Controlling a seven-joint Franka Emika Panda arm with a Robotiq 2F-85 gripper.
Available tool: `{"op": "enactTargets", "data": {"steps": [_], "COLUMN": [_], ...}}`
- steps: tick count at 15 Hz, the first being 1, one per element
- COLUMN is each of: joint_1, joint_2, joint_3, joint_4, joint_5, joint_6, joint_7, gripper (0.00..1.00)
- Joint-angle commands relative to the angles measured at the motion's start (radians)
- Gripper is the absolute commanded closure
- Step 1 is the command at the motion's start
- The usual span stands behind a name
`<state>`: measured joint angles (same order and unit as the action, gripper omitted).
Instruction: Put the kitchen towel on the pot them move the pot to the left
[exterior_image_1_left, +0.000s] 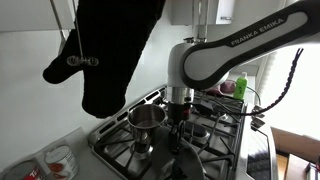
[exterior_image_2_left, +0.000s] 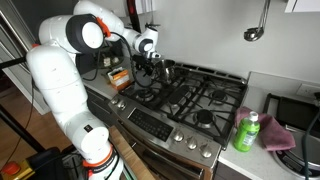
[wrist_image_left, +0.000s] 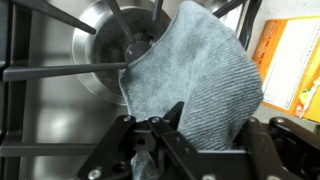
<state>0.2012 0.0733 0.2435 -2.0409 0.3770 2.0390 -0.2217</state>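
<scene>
Nearest the wrist camera, the gripper (wrist_image_left: 152, 135) stands with its jaws narrow at the near edge of the grey kitchen towel (wrist_image_left: 195, 70); the cloth is held between them. Beyond, the cloth covers only part of the burner under the stove grate (wrist_image_left: 40, 72)

Gas range (exterior_image_2_left: 150, 118) and surroundings, non-task items only.
Black grates (exterior_image_2_left: 195, 95) cover the burners; knob row (exterior_image_2_left: 178, 130) along the front. Green bottle (exterior_image_2_left: 247, 132) upright just beside the range. Ladle (exterior_image_2_left: 254, 32) hangs on the wall. Black oven mitt (exterior_image_1_left: 115, 50) hangs near the camera. Orange packet (wrist_image_left: 290, 65) beside the grates.
</scene>
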Motion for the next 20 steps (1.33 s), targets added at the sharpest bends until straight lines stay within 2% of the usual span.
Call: {"op": "enactTargets", "data": {"steps": [1,6,10,14,20], "joint_1": [0.004,-0.004,-0.015,-0.023,-0.031], "joint_2": [-0.03,-0.055,-0.089,-0.137,-0.241], "joint_3": [-0.01,-0.023,-0.044,-0.059,-0.059], "joint_4": [-0.006,0.005,0.021,0.033,0.026], "joint_5": [-0.066,-0.077,-0.121,-0.223,-0.385], "joint_6": [-0.029,-0.11,-0.219,-0.307,-0.296], "joint_7": [0.067,0.106,0.151,0.221,0.278], "gripper": [0.37,0.02,0.0,0.01,0.0]}}
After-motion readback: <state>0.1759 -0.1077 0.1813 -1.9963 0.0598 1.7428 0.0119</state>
